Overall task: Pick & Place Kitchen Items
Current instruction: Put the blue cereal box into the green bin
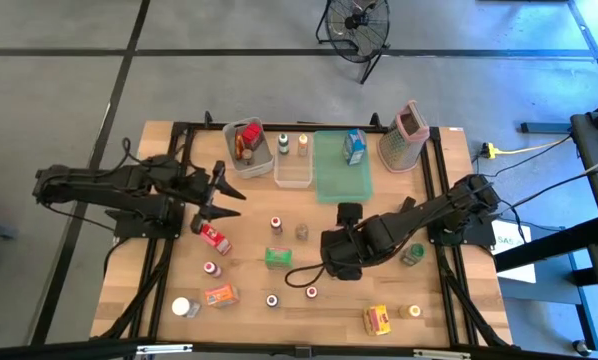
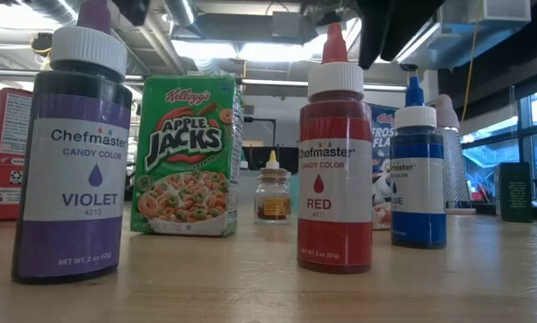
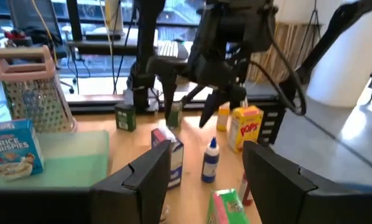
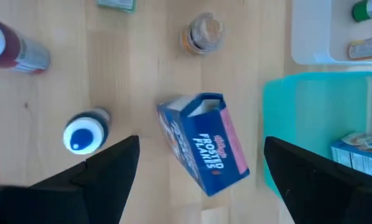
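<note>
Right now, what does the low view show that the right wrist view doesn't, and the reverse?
Only the low view shows the violet Chefmaster bottle. Only the right wrist view shows the green tray and the Rice Krispies box on it. Both show the Frosted Flakes box and the blue-capped bottle.

Red box (image 2: 1,152) cut by low view's edge

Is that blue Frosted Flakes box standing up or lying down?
Standing. The Frosted Flakes box shows its gabled top toward the overhead right wrist camera.
</note>
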Controlling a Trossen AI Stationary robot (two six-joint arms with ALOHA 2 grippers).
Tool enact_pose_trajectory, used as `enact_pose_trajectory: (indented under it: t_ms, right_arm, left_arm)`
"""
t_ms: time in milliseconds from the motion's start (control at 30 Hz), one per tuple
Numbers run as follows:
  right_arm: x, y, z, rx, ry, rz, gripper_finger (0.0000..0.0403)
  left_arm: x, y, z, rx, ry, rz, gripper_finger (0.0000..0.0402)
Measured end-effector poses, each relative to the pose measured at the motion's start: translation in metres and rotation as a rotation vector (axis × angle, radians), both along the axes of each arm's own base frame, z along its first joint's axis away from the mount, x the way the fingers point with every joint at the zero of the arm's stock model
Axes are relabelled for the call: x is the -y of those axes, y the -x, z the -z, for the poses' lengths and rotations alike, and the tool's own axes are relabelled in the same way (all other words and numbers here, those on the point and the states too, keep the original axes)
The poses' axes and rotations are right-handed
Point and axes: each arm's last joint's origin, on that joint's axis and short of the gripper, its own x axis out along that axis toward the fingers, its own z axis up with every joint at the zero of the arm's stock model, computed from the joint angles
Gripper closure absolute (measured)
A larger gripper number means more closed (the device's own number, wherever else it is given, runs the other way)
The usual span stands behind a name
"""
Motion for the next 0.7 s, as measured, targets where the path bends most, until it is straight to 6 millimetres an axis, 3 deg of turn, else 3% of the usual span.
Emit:
enact_pose_trajectory:
  t_ms: [267, 700]
  right_arm:
    - [0.015, -0.002, 0.001, -0.041, 0.022, 0.031, 0.0055]
    - [0.037, -0.01, 0.006, -0.118, -0.124, 0.083, 0.0055]
  left_arm:
    - [0.0, -0.011, 0.006, -0.027, -0.08, 0.013, 0.0208]
    - [-0.001, -0.011, 0.002, 0.038, -0.182, 0.018, 0.0208]
